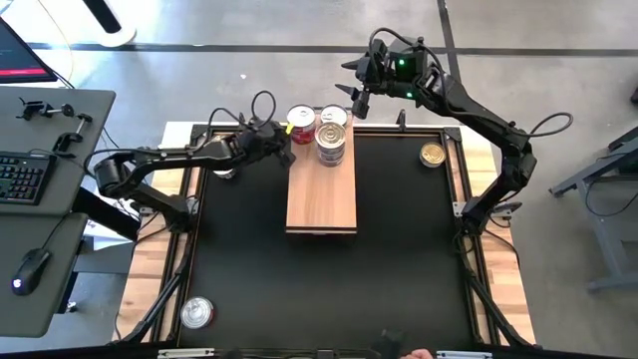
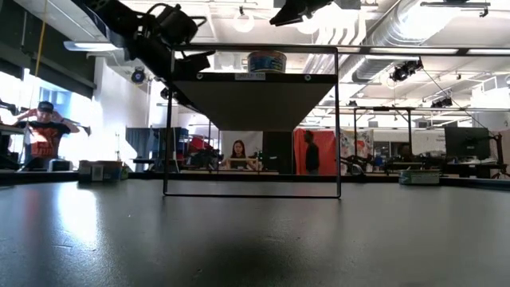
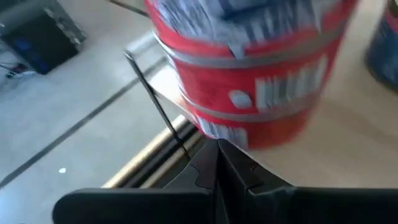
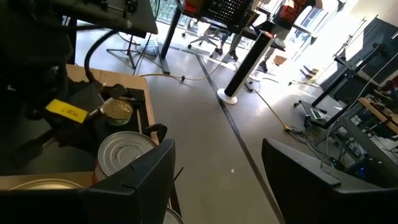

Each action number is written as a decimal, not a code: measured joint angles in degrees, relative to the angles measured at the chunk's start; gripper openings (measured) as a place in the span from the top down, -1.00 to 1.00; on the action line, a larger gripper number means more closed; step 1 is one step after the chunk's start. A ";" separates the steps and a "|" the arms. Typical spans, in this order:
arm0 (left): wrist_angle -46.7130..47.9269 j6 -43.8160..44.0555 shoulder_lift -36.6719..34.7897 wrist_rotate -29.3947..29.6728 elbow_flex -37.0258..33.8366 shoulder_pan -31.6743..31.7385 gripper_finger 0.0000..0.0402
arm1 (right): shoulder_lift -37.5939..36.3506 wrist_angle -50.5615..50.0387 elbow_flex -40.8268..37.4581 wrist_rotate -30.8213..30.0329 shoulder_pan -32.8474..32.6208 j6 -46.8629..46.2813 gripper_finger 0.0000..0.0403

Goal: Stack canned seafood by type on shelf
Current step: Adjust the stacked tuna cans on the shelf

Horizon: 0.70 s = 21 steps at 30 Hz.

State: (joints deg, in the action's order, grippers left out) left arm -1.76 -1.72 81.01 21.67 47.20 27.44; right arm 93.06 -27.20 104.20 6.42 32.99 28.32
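Note:
The light-wood shelf (image 1: 321,199) stands raised on a thin black frame (image 2: 169,119). At its far end are a stack of red-labelled tins (image 1: 301,124) (image 3: 249,74) and, beside it, a stack of silver tins (image 1: 333,136) (image 4: 127,152). My left gripper (image 1: 286,150) (image 3: 217,163) is shut, level, at the red stack's left side. My right gripper (image 1: 357,96) (image 4: 217,180) hangs open above the shelf's far edge, beyond the silver stack, holding nothing. Loose tins lie on the black mat: a gold one (image 1: 432,155) and a red-sided one (image 1: 197,313). My left gripper's shut fingertips (image 3: 217,149) come level from the table's left at the lower edge of the red stack's bottom tin (image 3: 230,134). I cannot tell whether they touch it. The stack stands upright on the shelf.
Another tin (image 1: 225,173) sits under the left arm near the mat's far left corner. A desk with keyboard (image 1: 22,178) and mouse stands left of the table. The shelf's near half and the mat's middle (image 1: 329,289) hold nothing. People show in the room behind (image 2: 46,131).

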 joint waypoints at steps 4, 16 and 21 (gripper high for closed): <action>-2.03 0.00 -0.28 1.51 0.00 0.00 1.00 | 0.00 0.00 0.00 0.00 0.00 0.00 -0.15; -8.89 1.46 -0.34 -0.46 0.02 -0.15 1.00 | 0.01 0.00 0.00 -0.02 0.00 -0.13 -0.15; -8.97 0.61 -0.17 -0.39 0.02 0.32 1.00 | 0.02 0.00 0.00 -0.02 0.00 -3.68 -0.15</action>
State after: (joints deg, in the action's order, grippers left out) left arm -10.73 -1.11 80.84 21.28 47.22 27.76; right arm 93.08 -27.20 104.20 6.39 32.99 24.63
